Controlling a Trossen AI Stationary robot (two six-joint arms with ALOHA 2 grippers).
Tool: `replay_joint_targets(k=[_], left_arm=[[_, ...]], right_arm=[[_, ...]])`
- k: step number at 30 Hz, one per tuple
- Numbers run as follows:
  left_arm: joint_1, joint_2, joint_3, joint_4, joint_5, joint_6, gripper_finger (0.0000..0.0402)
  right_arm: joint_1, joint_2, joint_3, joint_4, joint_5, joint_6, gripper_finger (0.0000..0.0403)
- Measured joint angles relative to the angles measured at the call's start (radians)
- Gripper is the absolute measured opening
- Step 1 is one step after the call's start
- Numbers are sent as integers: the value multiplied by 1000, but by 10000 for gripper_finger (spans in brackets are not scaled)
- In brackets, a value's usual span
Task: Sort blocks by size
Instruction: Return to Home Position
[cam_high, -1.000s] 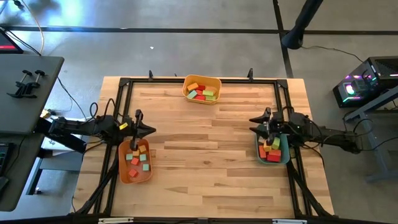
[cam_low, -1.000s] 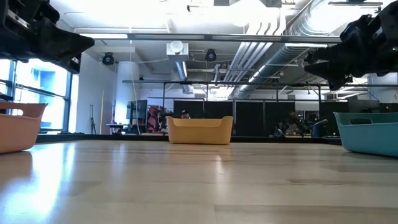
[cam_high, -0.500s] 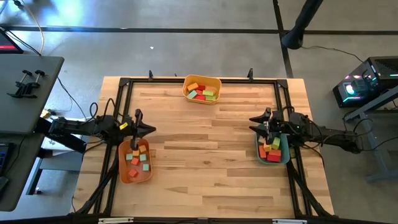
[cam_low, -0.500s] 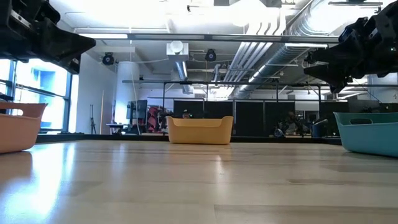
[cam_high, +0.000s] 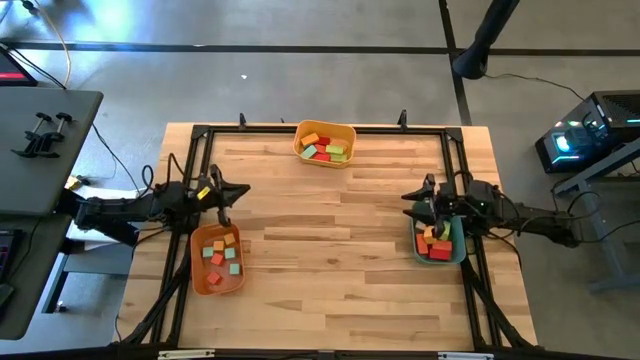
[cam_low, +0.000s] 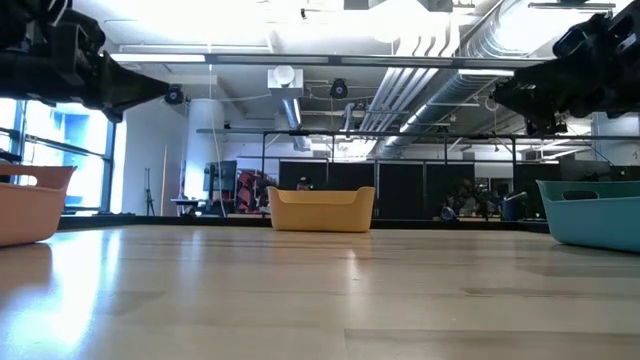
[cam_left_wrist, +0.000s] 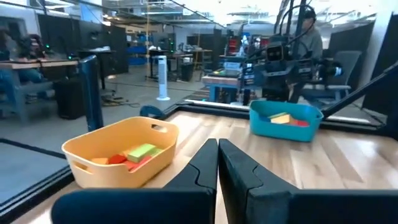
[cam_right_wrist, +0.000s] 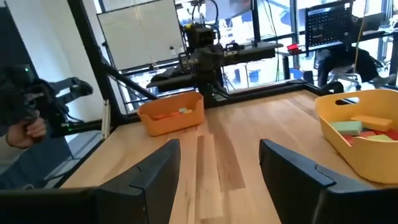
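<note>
Three bins hold the blocks: an orange bin at the bench's left, a yellow bin at its far edge, a teal bin at its right. Left claw, fingers pressed together and empty, hangs just beyond the orange bin; right claw, half open and empty, hangs above the teal bin's far end

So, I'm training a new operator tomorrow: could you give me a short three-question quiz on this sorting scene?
1. True or false: every block in view lies inside a bin.
2. Which bin stands at the table's far edge in the low view? A orange bin, B yellow bin, C teal bin.
3. Fill in: the left gripper is ___, the right gripper is ___.
Key: 1 true; 2 B; 3 shut, half open.
</note>
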Motion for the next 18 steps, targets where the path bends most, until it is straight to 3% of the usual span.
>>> replay_joint_targets(k=[4,11,18], left_arm=[[5,1,0,-3,32,-24,0],[5,2,0,-34,239,-50,0],[5,2,0,-33,245,-49,0]], right_arm=[[0,4,0,-11,2,-16,214],[0,4,0,-11,20,-12,214],[0,4,0,-11,20,-11,214]])
